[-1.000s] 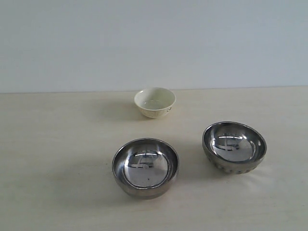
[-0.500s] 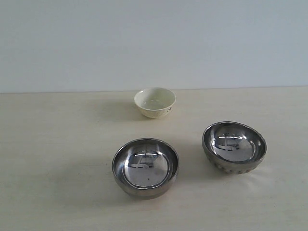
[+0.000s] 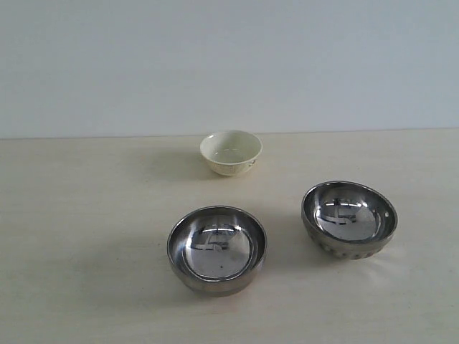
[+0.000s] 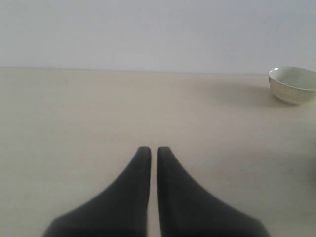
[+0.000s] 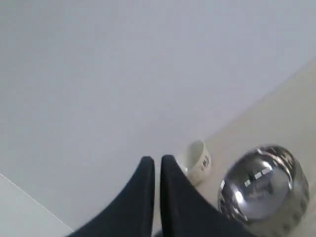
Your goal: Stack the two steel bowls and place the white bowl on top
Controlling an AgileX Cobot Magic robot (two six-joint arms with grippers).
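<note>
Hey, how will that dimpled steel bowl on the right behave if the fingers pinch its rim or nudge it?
The dimpled steel bowl looks rigid, so it should hold shape under a pinch. Its mirror-shiny wall is probably slippery. It seems to sit tilted on a rounded base, so a nudge may rock it rather than slide it.

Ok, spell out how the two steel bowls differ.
The smooth steel bowl has a plain outer wall; the dimpled steel bowl carries a band of dimples round its lower part. In the exterior view the smooth steel bowl stands left and nearer the camera, the dimpled steel bowl right and farther back. Both are round, mirror-shiny, similar in size, open side up, empty and apart on the table.
</note>
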